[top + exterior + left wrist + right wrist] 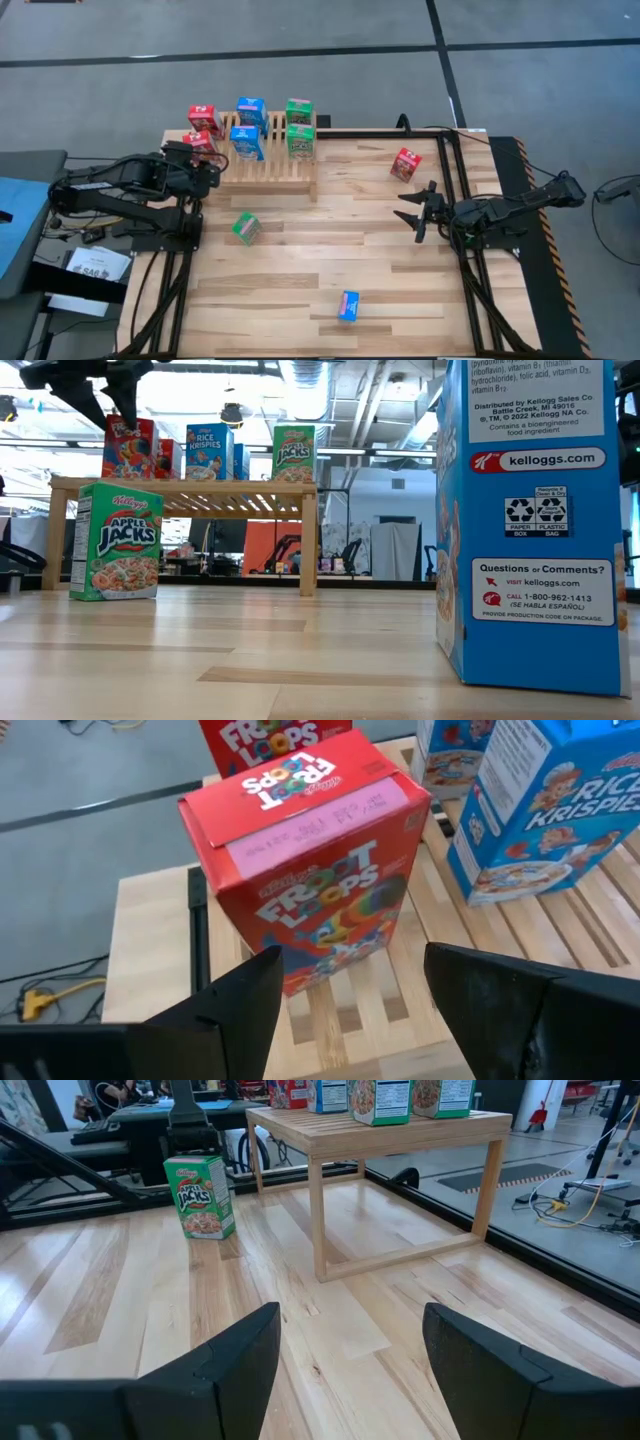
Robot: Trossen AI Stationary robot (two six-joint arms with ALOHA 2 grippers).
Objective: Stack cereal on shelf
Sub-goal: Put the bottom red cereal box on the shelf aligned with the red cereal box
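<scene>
Here the left gripper (207,160) hovers at the left end of the shelf (268,168), jaws released, just by a red box (310,870) standing there. Blue and green boxes fill the shelf's middle and right. The right gripper (412,212) waits with jaws released over bare tabletop (300,280) at centre right. Loose boxes stand well apart: green (246,228), blue (348,305), red (405,164).

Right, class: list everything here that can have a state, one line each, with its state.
Near red box: upright on shelf.
Left pincer: open, flanking that box.
Right pincer: open, empty.
Green table box: upright, unshelved.
Blue table box: upright, unshelved.
Red table box: unshelved.
</scene>
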